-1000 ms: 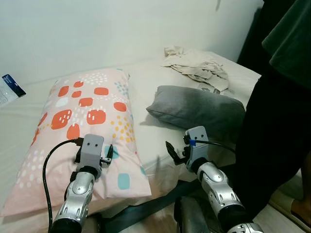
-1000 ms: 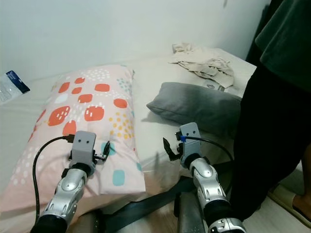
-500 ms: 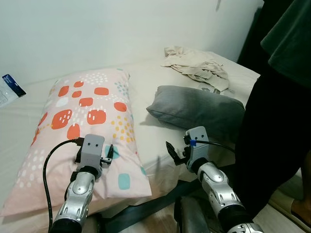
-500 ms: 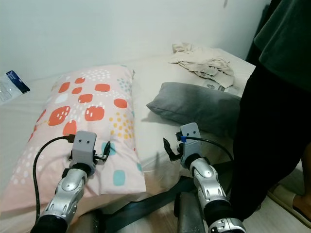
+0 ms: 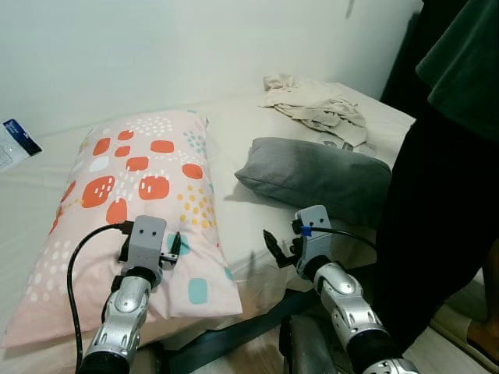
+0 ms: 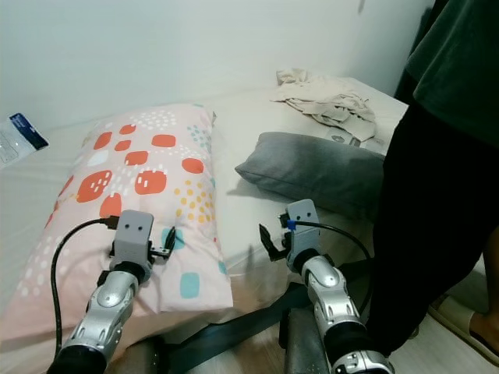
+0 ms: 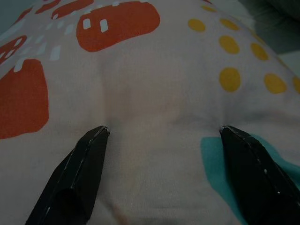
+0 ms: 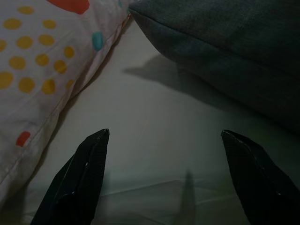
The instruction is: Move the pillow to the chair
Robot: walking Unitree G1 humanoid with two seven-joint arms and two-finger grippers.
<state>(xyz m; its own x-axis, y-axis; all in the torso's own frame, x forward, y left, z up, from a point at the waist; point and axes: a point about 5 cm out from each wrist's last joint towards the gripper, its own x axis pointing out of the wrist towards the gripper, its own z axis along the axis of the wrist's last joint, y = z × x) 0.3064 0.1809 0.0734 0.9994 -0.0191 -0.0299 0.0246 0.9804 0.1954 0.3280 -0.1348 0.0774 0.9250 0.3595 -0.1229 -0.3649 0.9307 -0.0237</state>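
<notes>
My left gripper spread over the patterned pillow; right gripper spread above bare bed, grey pillow ahead.

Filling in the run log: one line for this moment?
left gripper: open above patterned pillow | right gripper: open over sheet beside grey pillow | nothing grasped

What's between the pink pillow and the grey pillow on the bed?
Just bare sheet, seen from both head cameras; the right gripper hovers over its near end, between the pink pillow and grey pillow.
</notes>
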